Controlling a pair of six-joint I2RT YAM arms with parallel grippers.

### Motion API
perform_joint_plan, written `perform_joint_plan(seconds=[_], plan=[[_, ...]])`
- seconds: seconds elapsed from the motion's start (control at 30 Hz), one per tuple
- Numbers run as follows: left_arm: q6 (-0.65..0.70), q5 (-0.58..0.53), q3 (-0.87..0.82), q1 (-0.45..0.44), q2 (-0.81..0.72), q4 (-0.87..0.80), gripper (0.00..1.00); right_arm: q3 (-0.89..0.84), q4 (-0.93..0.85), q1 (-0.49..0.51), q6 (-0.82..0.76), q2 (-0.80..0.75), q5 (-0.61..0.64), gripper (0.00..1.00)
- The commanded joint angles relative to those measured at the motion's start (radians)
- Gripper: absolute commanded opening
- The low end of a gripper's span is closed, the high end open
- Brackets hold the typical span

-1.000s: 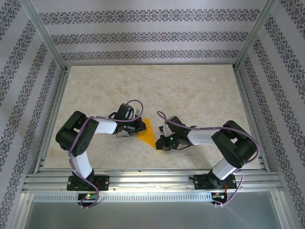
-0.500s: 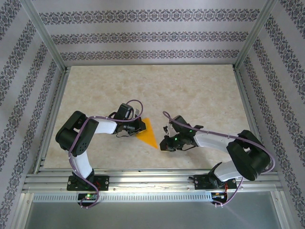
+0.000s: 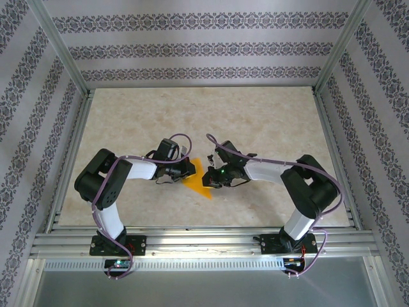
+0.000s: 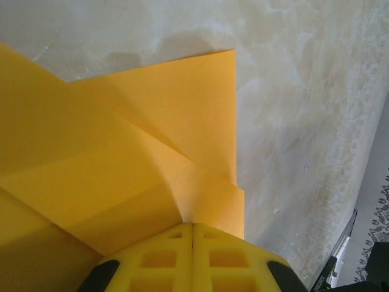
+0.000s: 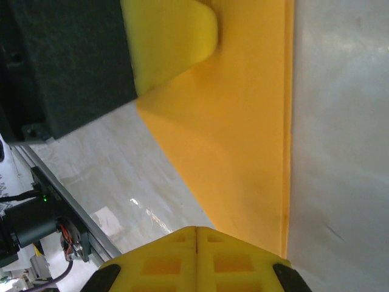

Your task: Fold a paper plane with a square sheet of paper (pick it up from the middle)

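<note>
The square sheet of paper (image 3: 199, 177) lies folded into a narrow orange triangle on the table between my two arms. In the left wrist view the paper (image 4: 152, 140) shows layered flaps and diagonal creases. My left gripper (image 4: 192, 226) is shut, its tips resting on the paper's folded layers, and it stands at the paper's left edge (image 3: 190, 169). My right gripper (image 5: 196, 230) is shut too, its tips raised a little over the paper's right edge, farther up than its pointed near end (image 5: 237, 140). One yellow finger of the left gripper (image 5: 176, 36) presses the far part of the sheet.
The beige marbled table (image 3: 255, 121) stretches wide behind and to both sides. Aluminium frame rails (image 3: 204, 238) run along the near edge, with posts at the corners and patterned walls all round.
My right gripper has swung left and away from the near edge, from beside the paper's tip to above the paper's right edge. The left gripper and the paper have stayed where they were.
</note>
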Motion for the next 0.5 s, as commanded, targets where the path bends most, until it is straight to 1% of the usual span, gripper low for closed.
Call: perform_joint_plan(seconds=[0.0,0.07,0.3,0.47], plan=[[0.007,-0.095,-0.033,0.021,0.031,-0.065,0.00,0.041,0.017,0.017,0.025,0.025,0.009,0.05],[0.002,-0.092,-0.035,0.022,0.034,-0.057,0.00,0.047,0.039,0.020,0.037,0.040,0.005,0.04],[0.000,-0.089,-0.041,0.022,0.037,-0.045,0.00,0.078,0.023,0.017,0.030,0.092,0.019,0.05],[0.010,-0.089,-0.034,0.021,0.027,-0.064,0.00,0.039,0.011,0.000,0.020,0.111,0.047,0.05]])
